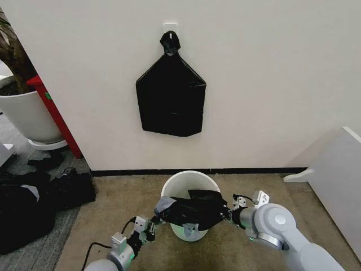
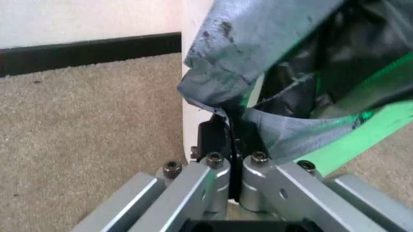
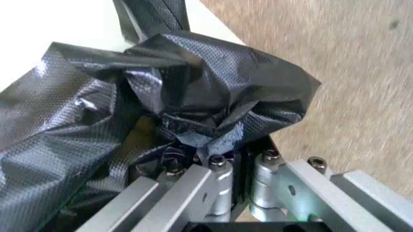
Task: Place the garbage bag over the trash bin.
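Both tools are seen low in the head view, one on each side of the trash bin (image 1: 189,186). The left tool (image 1: 155,221) is placed at the lower left of the bin, and its fingers are clamped together on a grey, stretched edge of the garbage bag (image 1: 193,210). In the left wrist view the same left tool (image 2: 231,145) is seen pinching a thin fold of the garbage bag (image 2: 258,43), with the white wall of the trash bin (image 2: 193,29) just behind it and brown carpet (image 2: 84,130) to the left of the frame. The right tool (image 1: 230,213) is held at the right side of the bin, and its fingers are likewise closed on the bag. In the right wrist view the right tool (image 3: 237,162) is shown gripping a bunched, crinkly lump of the garbage bag (image 3: 213,92), with the bin's white rim (image 3: 51,24) at the upper left of the frame.

The bag is stretched between the two tools across the front half of the bin's mouth; the rear part of the rim is left uncovered. The bin is set on the carpet (image 1: 113,214) near the wall (image 1: 271,79). A flat black bundle of bags (image 1: 171,101) is hung on the wall at the upper centre of the frame, and a large white plant pot (image 1: 25,113) is seen at the left edge.
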